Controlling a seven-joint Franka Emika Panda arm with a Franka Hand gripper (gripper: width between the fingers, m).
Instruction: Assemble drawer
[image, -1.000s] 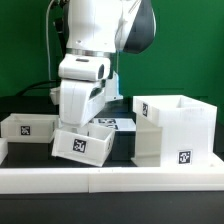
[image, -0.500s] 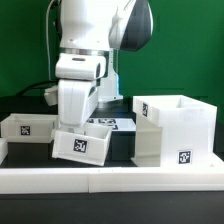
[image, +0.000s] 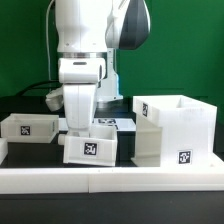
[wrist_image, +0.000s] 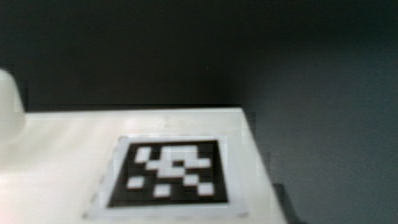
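The drawer's tall white shell (image: 176, 129) stands at the exterior view's right, open at the top, with a tag low on its front. One small tray (image: 28, 127) rests at the exterior view's left. My gripper (image: 86, 128) is shut on the second small tray (image: 90, 147) and holds it from above, its tagged face level and towards the camera, just to the left of the shell. The tray hides the fingertips. The wrist view shows this tray's white wall (wrist_image: 71, 140) and its tag (wrist_image: 173, 172) close up.
The long low white border rail (image: 110, 180) runs along the front. The marker board (image: 118, 123) lies on the black table behind the held tray. A green backdrop stands behind the arm.
The held tray was tilted and has turned level. It has turned in place, with the gripper.
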